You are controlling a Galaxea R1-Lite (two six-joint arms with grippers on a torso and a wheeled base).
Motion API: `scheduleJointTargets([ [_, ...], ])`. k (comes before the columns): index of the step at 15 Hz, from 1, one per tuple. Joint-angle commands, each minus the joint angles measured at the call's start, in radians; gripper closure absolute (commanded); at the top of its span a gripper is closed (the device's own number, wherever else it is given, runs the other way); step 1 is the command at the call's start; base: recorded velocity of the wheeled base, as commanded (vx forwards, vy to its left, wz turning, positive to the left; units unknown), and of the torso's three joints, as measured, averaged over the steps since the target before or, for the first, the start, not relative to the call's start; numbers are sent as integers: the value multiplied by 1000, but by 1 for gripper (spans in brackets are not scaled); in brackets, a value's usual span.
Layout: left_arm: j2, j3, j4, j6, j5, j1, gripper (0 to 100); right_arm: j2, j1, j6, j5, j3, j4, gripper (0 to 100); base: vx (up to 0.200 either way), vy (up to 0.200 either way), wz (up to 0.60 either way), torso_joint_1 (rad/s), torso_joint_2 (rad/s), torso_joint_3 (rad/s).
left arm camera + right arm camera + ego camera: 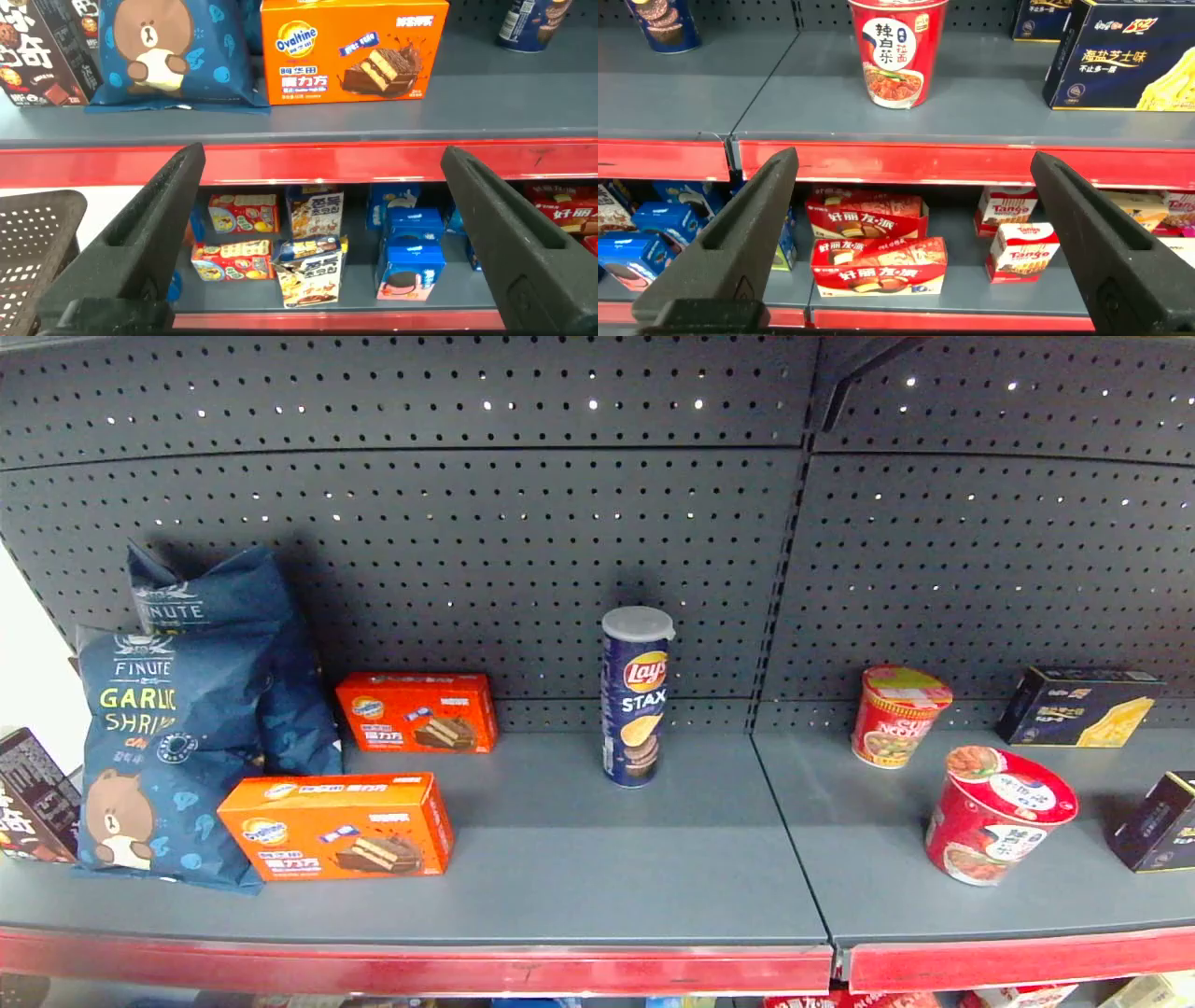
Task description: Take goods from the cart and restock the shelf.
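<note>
I've got both tools hanging out in front of the red front edge of the shelf (560, 896). My left tool (322, 159) is spread wide with nothing in it, facing the orange box (353, 51) and the bear-print bag (168, 47) at the front left. My right tool (915, 163) is spread wide too, empty, facing the red noodle cup (898, 51) toward the front right. The chip can (637, 695) stands upright mid-shelf near the back edge, and a second orange box (417, 711) sits to its left.
</note>
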Motion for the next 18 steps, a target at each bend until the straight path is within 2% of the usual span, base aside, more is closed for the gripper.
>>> scheduleJointTargets([
  [1,1,0,0,-1,0,0,0,0,0,-2,0,0,-1,0,0,0,600,2,-2,2],
  [18,1,0,0,-1,1,0,0,0,0,-2,-1,0,-1,0,0,0,600,3,2,2],
])
